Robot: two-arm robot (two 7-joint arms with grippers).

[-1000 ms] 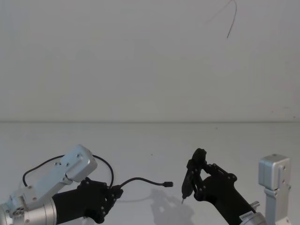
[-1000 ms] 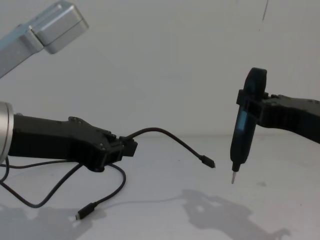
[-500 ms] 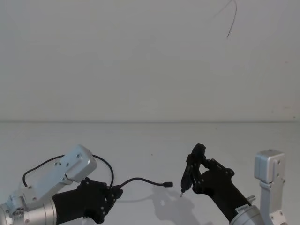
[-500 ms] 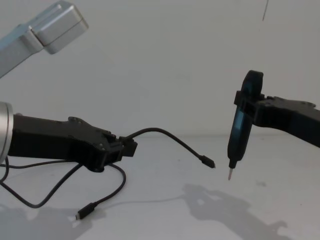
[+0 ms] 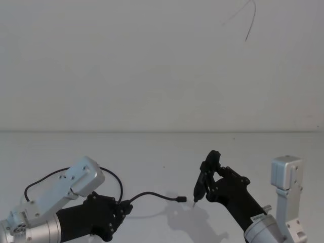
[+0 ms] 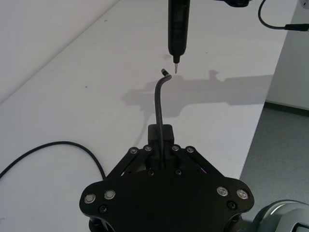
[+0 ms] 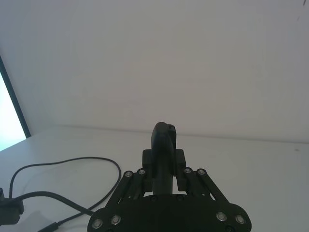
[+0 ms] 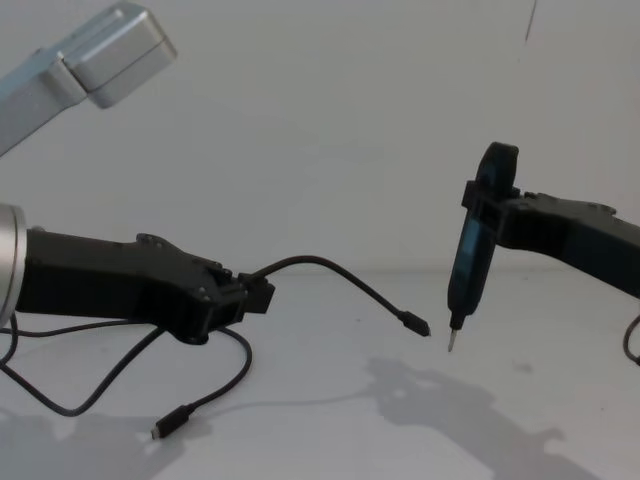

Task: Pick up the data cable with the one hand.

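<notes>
- Now: left end effector (image 8: 256, 296) is clamped on the cable (image 8: 330, 266), above the table (image 8: 330, 430). The free plug (image 8: 415, 325) hangs in air; the far plug (image 8: 168, 427) lies on the table.
- Right end effector (image 8: 492, 205) grips the tool (image 8: 465, 275), which points down. Its tip has drifted leftward since a second ago and is now just beside the free plug, not touching.
- Open table lies beyond both arms.

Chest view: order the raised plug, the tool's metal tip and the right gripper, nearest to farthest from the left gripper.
From the left gripper, at left, gripping the data cable:
1. Raised plug, centre.
2. Metal tip, slightly farther right.
3. Right gripper, holding the tool, farthest right.
</notes>
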